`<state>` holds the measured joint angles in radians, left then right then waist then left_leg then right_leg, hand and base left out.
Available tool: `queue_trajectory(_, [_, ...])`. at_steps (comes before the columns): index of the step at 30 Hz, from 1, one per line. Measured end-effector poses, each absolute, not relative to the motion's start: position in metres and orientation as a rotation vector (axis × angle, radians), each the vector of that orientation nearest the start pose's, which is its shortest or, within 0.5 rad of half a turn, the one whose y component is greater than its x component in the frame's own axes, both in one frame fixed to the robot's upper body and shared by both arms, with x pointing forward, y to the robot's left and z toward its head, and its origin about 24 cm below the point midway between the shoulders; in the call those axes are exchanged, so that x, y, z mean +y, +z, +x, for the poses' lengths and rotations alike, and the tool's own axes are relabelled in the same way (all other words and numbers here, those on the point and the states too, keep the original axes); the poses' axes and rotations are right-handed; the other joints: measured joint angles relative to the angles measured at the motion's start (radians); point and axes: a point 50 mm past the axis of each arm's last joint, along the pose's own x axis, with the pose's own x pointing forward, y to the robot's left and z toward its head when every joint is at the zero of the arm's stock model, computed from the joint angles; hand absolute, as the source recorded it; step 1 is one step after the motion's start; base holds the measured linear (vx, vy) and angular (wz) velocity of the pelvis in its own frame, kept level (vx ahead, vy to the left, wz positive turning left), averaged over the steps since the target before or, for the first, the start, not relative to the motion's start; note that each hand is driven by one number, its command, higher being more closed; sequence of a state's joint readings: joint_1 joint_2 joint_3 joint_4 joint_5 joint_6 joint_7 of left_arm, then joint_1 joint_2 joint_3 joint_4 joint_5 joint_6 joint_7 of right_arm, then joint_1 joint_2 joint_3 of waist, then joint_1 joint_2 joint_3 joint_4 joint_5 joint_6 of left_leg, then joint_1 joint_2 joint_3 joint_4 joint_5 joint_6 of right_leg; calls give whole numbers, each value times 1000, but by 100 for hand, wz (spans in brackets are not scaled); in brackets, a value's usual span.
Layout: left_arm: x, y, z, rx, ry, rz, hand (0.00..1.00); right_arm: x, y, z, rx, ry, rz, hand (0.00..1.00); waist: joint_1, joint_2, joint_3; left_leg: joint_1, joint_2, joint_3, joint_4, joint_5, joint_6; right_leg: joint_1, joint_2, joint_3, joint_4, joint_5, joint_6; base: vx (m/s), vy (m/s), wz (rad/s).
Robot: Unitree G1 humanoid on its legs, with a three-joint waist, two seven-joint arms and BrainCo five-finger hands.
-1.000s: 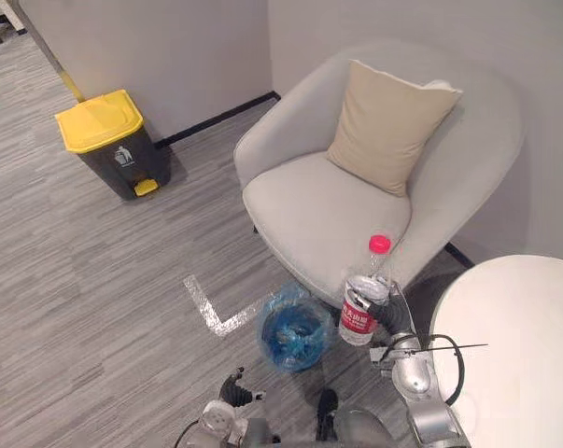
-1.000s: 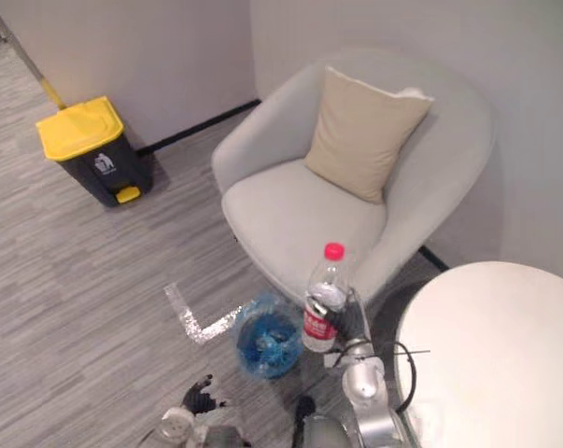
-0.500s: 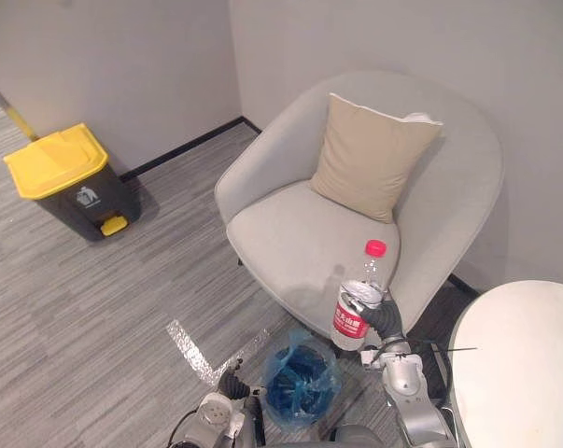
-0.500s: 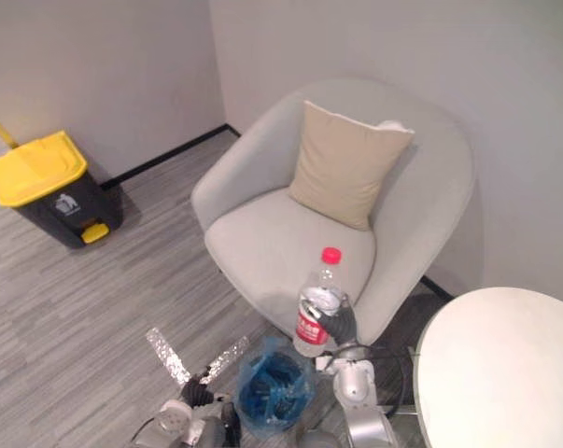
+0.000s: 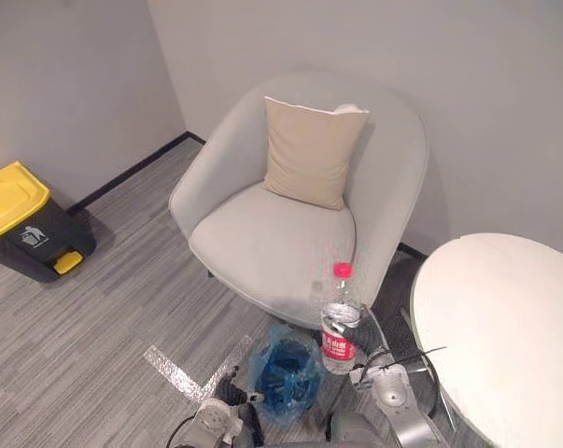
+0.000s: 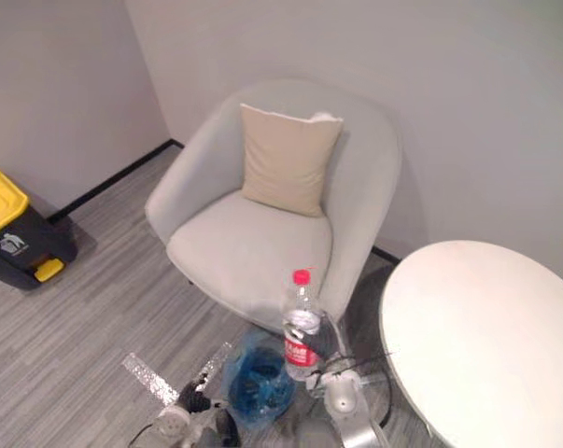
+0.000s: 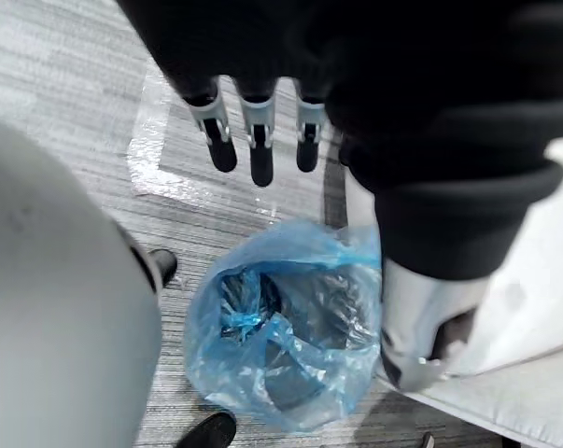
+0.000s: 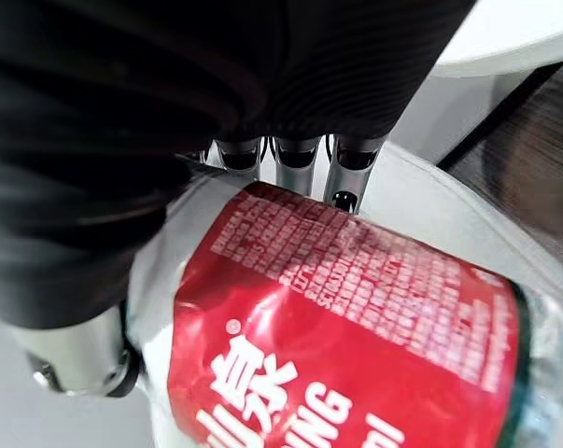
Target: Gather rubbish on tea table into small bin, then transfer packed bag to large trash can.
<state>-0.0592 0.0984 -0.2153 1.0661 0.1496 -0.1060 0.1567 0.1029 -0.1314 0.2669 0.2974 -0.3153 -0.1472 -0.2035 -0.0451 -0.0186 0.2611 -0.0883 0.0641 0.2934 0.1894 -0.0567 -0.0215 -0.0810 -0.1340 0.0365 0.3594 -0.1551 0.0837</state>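
A clear plastic bottle (image 5: 338, 322) with a red cap and red label stands upright in my right hand (image 8: 295, 177), whose fingers curl round it behind the label (image 8: 356, 327). It hangs just to the right of the small bin (image 5: 283, 369) lined with a blue bag, low in the eye views in front of the armchair. Over the floor to the left of the bin is my left hand (image 7: 253, 149), its fingers straight and holding nothing. The blue bag (image 7: 281, 345) is open at the top, with dark contents inside. The large trash can (image 5: 10, 201), dark with a yellow lid, stands against the wall at the far left.
A grey armchair (image 5: 262, 243) with a beige cushion (image 5: 309, 149) stands right behind the small bin. A round white table (image 5: 505, 327) is on the right. A silver tape corner (image 5: 174, 371) marks the grey floor left of the bin.
The camera has swung to the right, so the trash can has slid to the left edge. The bottle stays upright in my right hand beside the small bin.
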Motion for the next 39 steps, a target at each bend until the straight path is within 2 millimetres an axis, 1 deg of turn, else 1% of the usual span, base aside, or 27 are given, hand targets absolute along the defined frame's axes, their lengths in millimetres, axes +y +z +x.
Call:
queue_trajectory(1, [164,-142,158,858,-90,401,0,-128,-37,212,183,130,-462,100,3,1,10,-20,3,0,26,-8,2,-11,-1,-1,4,-5,6,-290,9,-1])
queue_trajectory(2, [166,-137,168,824,-60,397,0,-124,-35,220,167,157,-479,100,8,4,39,-94,10,0,101,-25,4,-48,-9,-11,12,-33,15,-309,9,4])
queue_trajectory(3, [166,-131,181,786,-34,371,0,-125,-30,229,140,175,-509,100,10,29,84,-169,27,-12,172,-35,10,-101,-7,-27,45,-40,18,-416,41,19])
queue_trajectory(4, [167,-124,192,744,-15,355,0,-127,-27,238,126,179,-536,100,10,45,119,-236,33,-31,217,-37,12,-160,-3,-36,91,-45,11,-436,53,33])
queue_trajectory(5, [170,-118,201,714,18,345,0,-129,-25,246,122,180,-560,100,17,46,141,-287,28,-34,214,-33,6,-219,-8,-39,114,-45,10,-446,88,37])
queue_trajectory(6, [172,-115,207,696,37,334,0,-128,-24,250,120,179,-564,100,18,37,151,-320,15,-29,220,-36,-2,-255,-26,-43,116,-40,8,-345,88,29])
queue_trajectory(7, [173,-112,211,686,49,322,0,-129,-23,252,117,176,-570,100,19,33,159,-350,16,-38,259,-46,8,-282,-36,-52,118,-37,5,-283,110,19])
queue_trajectory(8, [174,-104,223,643,85,284,0,-132,-19,258,107,160,-585,100,34,44,168,-442,37,-67,510,-96,55,-342,-47,-80,163,-30,0,-225,126,-15])
queue_trajectory(9, [175,-104,224,646,108,285,0,-130,-13,264,85,150,-592,100,47,53,176,-433,49,-88,514,-216,31,-407,-34,-85,220,-29,2,-194,120,-17])
queue_trajectory(10, [176,-101,228,630,126,256,0,-130,-10,268,70,140,-593,100,47,45,189,-455,43,-90,527,-223,33,-427,-39,-87,237,-29,3,-152,94,-15])
queue_trajectory(11, [178,-93,238,597,149,243,0,-130,-4,273,49,113,-591,100,49,31,208,-488,39,-88,538,-222,30,-464,-44,-84,258,-24,5,-185,67,18])
queue_trajectory(13, [182,-80,253,540,217,193,0,-127,8,283,9,74,-580,100,59,32,223,-594,35,-91,562,-219,35,-553,-60,-92,266,3,11,-185,66,22])
queue_trajectory(15, [184,-73,262,508,274,148,0,-121,20,293,-39,56,-564,100,64,36,230,-669,35,-89,563,-217,31,-615,-77,-110,263,24,13,-95,42,29])
queue_trajectory(17, [184,-66,270,482,292,131,0,-119,29,299,-68,39,-555,100,76,36,230,-718,37,-88,563,-213,28,-659,-83,-120,264,28,11,-78,0,28])
queue_trajectory(18, [182,-57,279,446,321,98,0,-117,42,309,-109,18,-554,100,100,38,232,-771,49,-86,563,-187,29,-707,-84,-135,269,34,7,-54,-32,24])
queue_trajectory(19, [181,-52,284,427,334,74,0,-116,50,314,-136,7,-552,100,108,37,233,-798,49,-88,562,-175,32,-732,-86,-138,275,33,7,-27,-41,18])
queue_trajectory(20, [181,-49,286,417,340,63,0,-115,54,317,-149,0,-549,100,111,36,233,-812,49,-88,562,-171,31,-746,-88,-140,280,33,6,5,-33,16])
queue_trajectory(21, [180,-43,292,393,354,32,0,-112,65,323,-183,-12,-543,100,115,35,236,-843,49,-87,561,-157,31,-781,-93,-145,292,31,5,32,-41,12])
queue_trajectory(22, [179,-35,298,362,360,17,0,-109,81,331,-231,-27,-539,100,119,35,250,-862,49,-87,561,-149,41,-803,-94,-144,304,31,6,52,-40,9])
queue_trajectory(23, [178,-33,300,353,362,14,0,-108,85,333,-244,-31,-537,100,119,34,258,-865,49,-87,561,-147,43,-806,-94,-145,307,31,6,69,-38,5])
queue_trajectory(24, [177,-27,305,331,369,-4,0,-108,97,339,-282,-52,-531,100,124,34,261,-891,46,-91,562,-135,62,-834,-96,-147,321,26,10,60,-31,9])
queue_trajectory(26, [174,-17,314,296,376,-36,0,-110,111,345,-321,-92,-520,100,125,34,263,-935,42,-97,565,-123,67,-879,-103,-156,344,15,9,69,-42,21])
queue_trajectory(27, [172,-11,318,274,374,-46,0,-111,117,349,-332,-109,-517,100,125,34,264,-963,41,-107,569,-119,67,-906,-108,-166,358,13,7,68,-37,23])
queue_trajectory(31, [168,-1,326,237,365,-55,0,-117,124,355,-336,-166,-512,100,128,35,270,-999,35,-119,579,-119,66,-945,-117,-174,394,-14,2,48,-33,16])
queue_trajectory(32, [168,0,327,230,365,-56,0,-118,123,357,-329,-175,-514,0,128,35,270,-1004,34,-119,579,-119,65,-952,-117,-173,398,-16,0,0,0,0])
queue_trajectory(37, [167,9,331,191,360,-59,0,-127,127,359,-328,-229,-497,0,130,35,270,-1045,33,-121,571,-111,56,-999,-118,-173,406,-22,-3,-18,-15,3])
queue_trajectory(39, [166,11,332,182,353,-55,0,-130,122,360,-306,-237,-499,0,131,35,270,-1052,31,-124,561,-102,54,-1007,-119,-176,405,-21,-5,-25,-60,10])
